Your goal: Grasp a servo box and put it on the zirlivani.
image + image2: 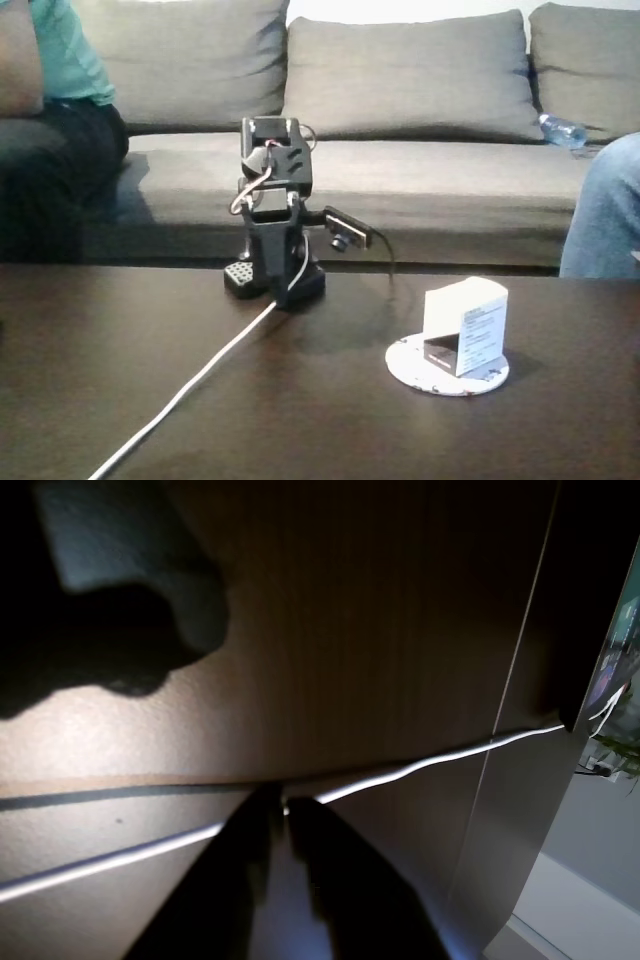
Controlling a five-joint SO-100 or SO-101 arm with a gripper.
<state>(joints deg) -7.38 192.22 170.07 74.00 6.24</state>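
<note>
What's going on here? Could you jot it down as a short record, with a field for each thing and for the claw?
servo box: resting on the zirlivani, apart from the arm
zirlivani: flat on the dark table, right of the arm in the fixed view
arm: folded up over its base
claw: tips nearly together, holding nothing, in the wrist view
white cable: trails across the table
task: looks done

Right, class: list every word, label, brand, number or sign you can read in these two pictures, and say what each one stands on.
Nothing can be read in either picture.
Servo box, resting on the speckled white disc: lines of small dark print on its white front face, too small and blurred to read in the fixed view.
Water bottle on the sofa: label too blurred to read.
Robot arm: no lettering visible.
Wrist view: no text.
</note>
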